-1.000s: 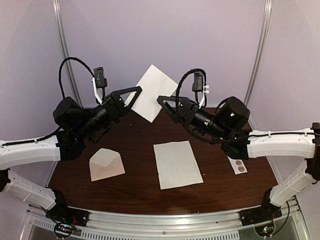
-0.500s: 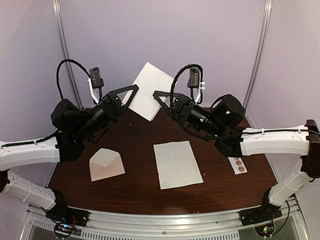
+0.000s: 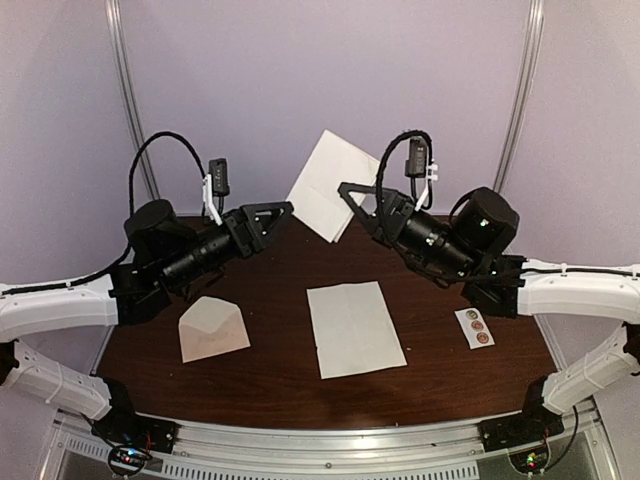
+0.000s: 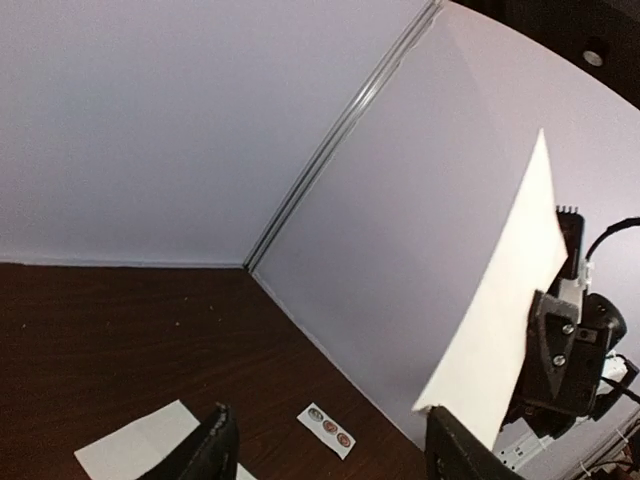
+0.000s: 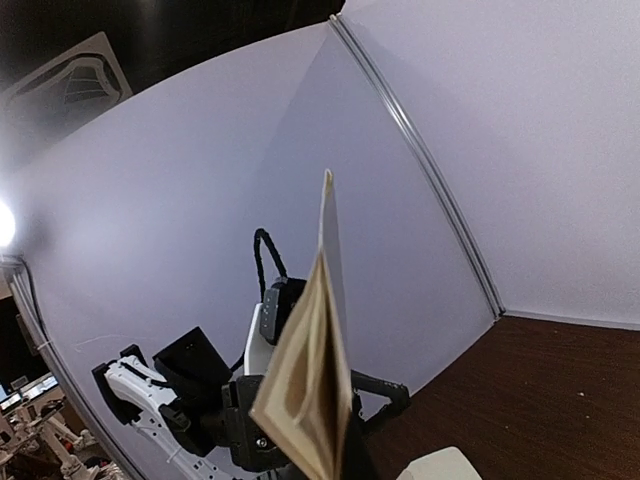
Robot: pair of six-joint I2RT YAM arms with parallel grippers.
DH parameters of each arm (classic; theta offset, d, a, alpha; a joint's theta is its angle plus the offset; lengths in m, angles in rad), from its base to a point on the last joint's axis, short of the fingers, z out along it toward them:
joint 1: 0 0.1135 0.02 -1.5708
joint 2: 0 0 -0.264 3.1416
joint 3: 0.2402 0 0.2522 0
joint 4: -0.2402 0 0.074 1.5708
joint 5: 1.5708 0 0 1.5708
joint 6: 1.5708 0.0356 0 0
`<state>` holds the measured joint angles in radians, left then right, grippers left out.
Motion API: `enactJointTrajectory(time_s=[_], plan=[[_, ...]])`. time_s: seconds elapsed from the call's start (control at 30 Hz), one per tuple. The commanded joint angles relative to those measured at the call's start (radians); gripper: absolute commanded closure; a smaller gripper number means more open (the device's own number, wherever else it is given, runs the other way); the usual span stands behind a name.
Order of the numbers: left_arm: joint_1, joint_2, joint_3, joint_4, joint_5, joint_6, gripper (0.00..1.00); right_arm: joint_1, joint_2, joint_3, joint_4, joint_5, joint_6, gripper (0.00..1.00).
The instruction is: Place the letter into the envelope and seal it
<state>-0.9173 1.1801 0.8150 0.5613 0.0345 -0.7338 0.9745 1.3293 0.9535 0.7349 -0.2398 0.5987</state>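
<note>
The letter (image 3: pixel 328 183), a folded off-white sheet, hangs in the air at the back of the table, tilted on one corner. My right gripper (image 3: pixel 348 202) is shut on its lower right edge. The right wrist view shows the letter (image 5: pixel 312 385) edge-on, its layers fanning apart and hiding my fingertips. My left gripper (image 3: pixel 284 211) stands open just left of the sheet, apart from it. In the left wrist view its fingers (image 4: pixel 214 447) are spread with nothing between them, and the letter (image 4: pixel 503 330) hangs off to the right. The small tan envelope (image 3: pixel 212 328) lies flat at the near left, flap up.
A second off-white sheet (image 3: pixel 355 328) lies flat at the middle of the dark table (image 3: pixel 270 385). A white strip of round stickers (image 3: pixel 474 327) lies at the right, also seen in the left wrist view as the sticker strip (image 4: pixel 328 430). Lilac walls close the back.
My left gripper opened, let go of the letter and drew back lower. My right gripper shut on the letter and carried it slightly to the right.
</note>
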Motion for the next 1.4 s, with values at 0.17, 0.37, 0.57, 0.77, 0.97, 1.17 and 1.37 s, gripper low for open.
enactJointTrajectory(time_s=[0.17,0.37,0.57,0.77,0.97,1.17,1.37], plan=[[0.144,0.019,-0.141,-0.414,-0.135,-0.196,0.23,-0.154,-0.143,-0.105,-0.433,0.098,-0.03,1.0],[0.29,0.075,-0.193,-0.46,-0.127,-0.217,0.13,-0.208,-0.174,-0.175,-0.433,0.058,-0.008,1.0],[0.362,0.128,-0.227,-0.475,-0.209,-0.242,0.09,-0.223,-0.167,-0.194,-0.424,0.048,-0.007,1.0],[0.432,0.159,-0.294,-0.411,-0.19,-0.272,0.07,-0.23,-0.154,-0.194,-0.425,0.035,-0.006,1.0],[0.465,0.229,-0.297,-0.379,-0.181,-0.251,0.07,-0.231,-0.133,-0.192,-0.429,0.025,0.001,1.0],[0.468,0.315,-0.269,-0.356,-0.199,-0.207,0.07,-0.231,-0.127,-0.194,-0.428,0.021,0.009,1.0],[0.468,0.399,-0.227,-0.337,-0.196,-0.158,0.07,-0.232,-0.135,-0.204,-0.437,0.02,0.013,1.0]])
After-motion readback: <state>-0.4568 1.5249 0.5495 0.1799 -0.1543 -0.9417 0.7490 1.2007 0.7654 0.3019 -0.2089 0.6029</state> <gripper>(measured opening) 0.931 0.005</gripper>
